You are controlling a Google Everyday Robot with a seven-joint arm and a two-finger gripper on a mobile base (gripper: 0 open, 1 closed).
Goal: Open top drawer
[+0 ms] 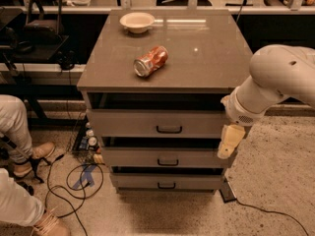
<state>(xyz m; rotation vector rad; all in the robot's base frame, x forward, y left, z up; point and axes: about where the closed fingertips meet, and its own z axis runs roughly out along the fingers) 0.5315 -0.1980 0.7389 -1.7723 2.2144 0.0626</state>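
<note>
Top drawer (128,123): frame centre, directly under desk (206,58) top. Black handle (169,129) at front centre; dark gap above front. Hand (231,140): right of centre, at drawer's right end, below white arm (275,82); contact unclear. Hand state: cannot tell. On desk: can (150,61) on side, bowl (137,21) at rear.

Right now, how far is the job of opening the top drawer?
Done: nothing visible; the top drawer looks shut or nearly so. In hand: the gripper hangs by the drawer's right end, away from the handle. Left: reach the handle, grip it, pull the drawer out.
</note>
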